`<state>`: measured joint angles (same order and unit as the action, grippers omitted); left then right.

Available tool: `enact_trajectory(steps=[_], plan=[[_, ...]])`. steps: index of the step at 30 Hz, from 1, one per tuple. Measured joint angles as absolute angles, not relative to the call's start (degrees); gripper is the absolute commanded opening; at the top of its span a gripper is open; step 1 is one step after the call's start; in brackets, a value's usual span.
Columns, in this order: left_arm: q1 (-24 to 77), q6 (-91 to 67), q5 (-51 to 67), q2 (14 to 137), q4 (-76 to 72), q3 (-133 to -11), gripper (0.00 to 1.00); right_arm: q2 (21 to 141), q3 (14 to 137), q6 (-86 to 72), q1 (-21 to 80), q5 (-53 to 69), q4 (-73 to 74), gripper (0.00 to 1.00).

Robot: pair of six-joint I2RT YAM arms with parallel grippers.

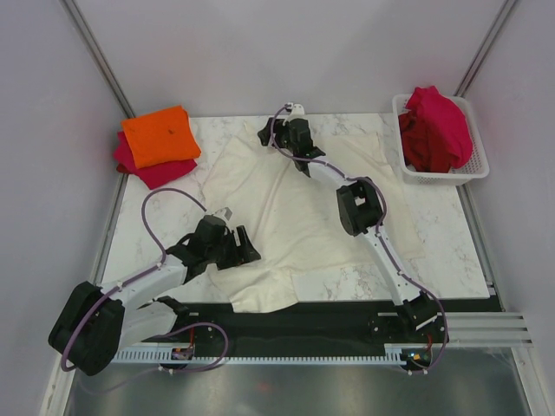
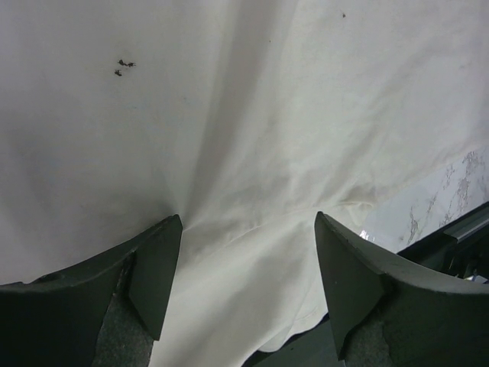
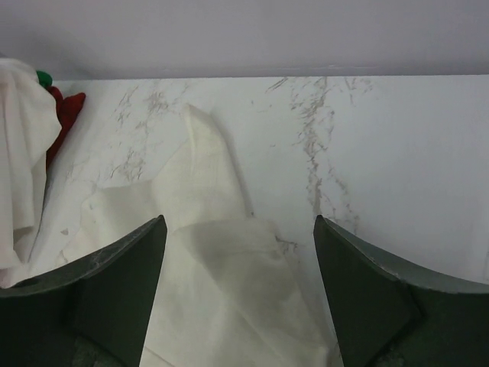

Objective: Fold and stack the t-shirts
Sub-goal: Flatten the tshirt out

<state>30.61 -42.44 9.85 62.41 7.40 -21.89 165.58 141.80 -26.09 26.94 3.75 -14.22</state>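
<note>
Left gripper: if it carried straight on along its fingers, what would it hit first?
The cream shirt. The open left gripper points into the cloth, which fills nearly all the view ahead. The gap is unclear; the fingertips may be touching it.
</note>
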Motion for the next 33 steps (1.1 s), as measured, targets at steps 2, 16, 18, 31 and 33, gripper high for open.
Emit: enact_trajectory(steps=[2,16,18,31,33], plan=[[30.6,-42.6,10.2,62.3,7.4,-21.7,0.78,165.4,141.8,-23.8,27.7,4.4,-13.2,0.86],[30.9,-45.6,12.5,55.5,7.2,-17.0,0.76,165.4,144.0,-14.8,30.5,3.6,-5.5,0.33],[30.9,-45.7,12.6,55.5,7.2,-16.9,0.76,165.4,144.1,-13.8,30.5,2.8,-5.0,0.10],[30.9,-45.8,12.6,55.6,7.2,-16.9,0.75,165.4,142.8,-12.0,30.8,-4.7,-8.1,0.00],[30.9,-45.8,12.6,55.6,7.2,-16.9,0.75,165.4,142.8,-12.1,30.9,-9.1,-9.0,0.00]])
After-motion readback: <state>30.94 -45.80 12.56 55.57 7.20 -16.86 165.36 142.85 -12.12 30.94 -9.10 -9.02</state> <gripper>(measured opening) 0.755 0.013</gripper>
